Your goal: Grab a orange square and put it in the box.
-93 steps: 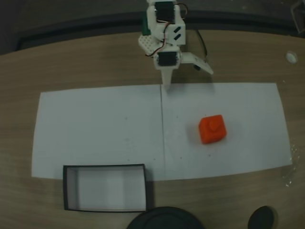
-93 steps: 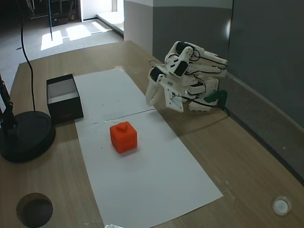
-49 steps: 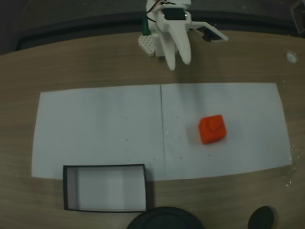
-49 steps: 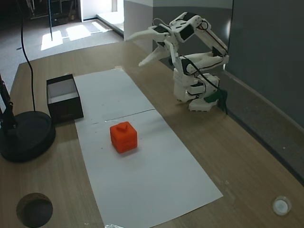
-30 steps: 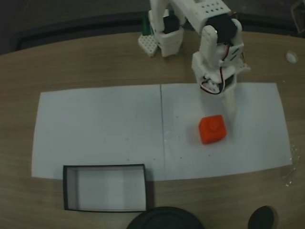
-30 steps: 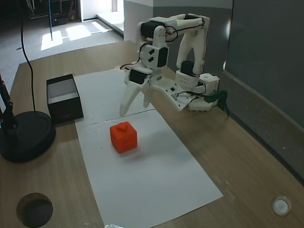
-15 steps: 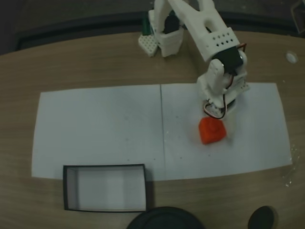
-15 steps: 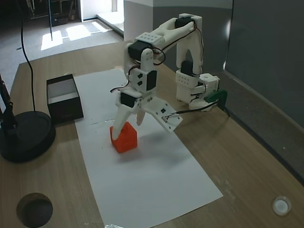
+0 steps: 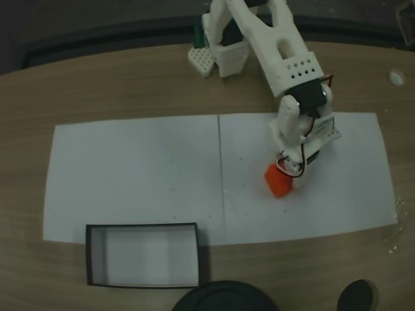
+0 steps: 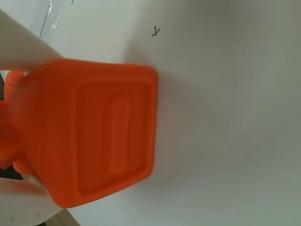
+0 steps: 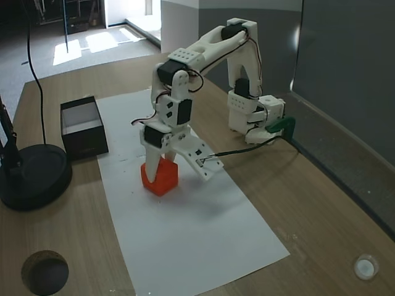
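Observation:
The orange square [image 9: 275,186] sits on the white paper, right of its centre fold in a fixed view. My gripper [image 9: 286,177] has come down over it, one finger on each side. In another fixed view one white finger [image 11: 150,171] stands in front of the orange square [image 11: 166,180], which rests on the paper, slightly turned. In the wrist view the orange square [image 10: 94,136] sits deep between the fingers, touching both. The box [image 9: 142,225], black-walled with a pale floor, lies at the paper's near-left edge, apart from the arm; its wall [image 11: 84,140] also shows in another fixed view.
A white paper sheet [image 9: 130,175] covers the wooden table. A large black round base [image 11: 31,179] stands next to the box, a small black disc [image 9: 356,297] near the table's edge. The arm's base [image 9: 220,55] is at the far side. A small white cap [image 9: 396,77] lies far right.
The arm swung out from its folded pose and came down over the orange square. In the last half second the fingers dropped around it, and it shifted slightly left and turned.

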